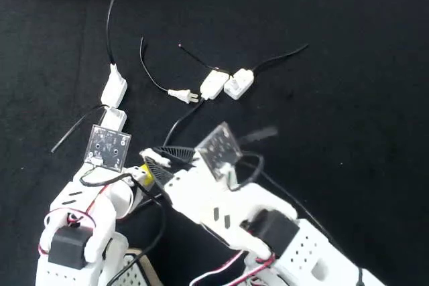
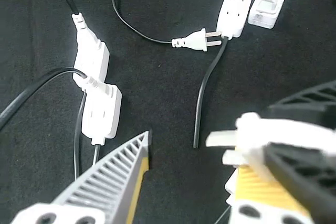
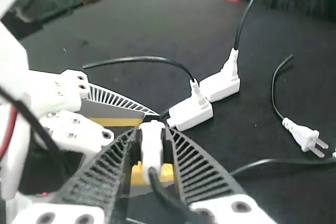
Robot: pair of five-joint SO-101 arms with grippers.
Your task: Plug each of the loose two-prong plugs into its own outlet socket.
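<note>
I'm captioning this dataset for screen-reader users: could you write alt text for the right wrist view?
The right gripper is shut on a white plug, its black cord running back toward the camera. Beyond it on the black table, two white outlet blocks touch end to end, and a loose two-prong plug lies apart from them.

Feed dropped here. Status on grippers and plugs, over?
Right gripper shut on white plug. Left gripper open, crowding it. Second plug loose on table, beside a socket.
</note>
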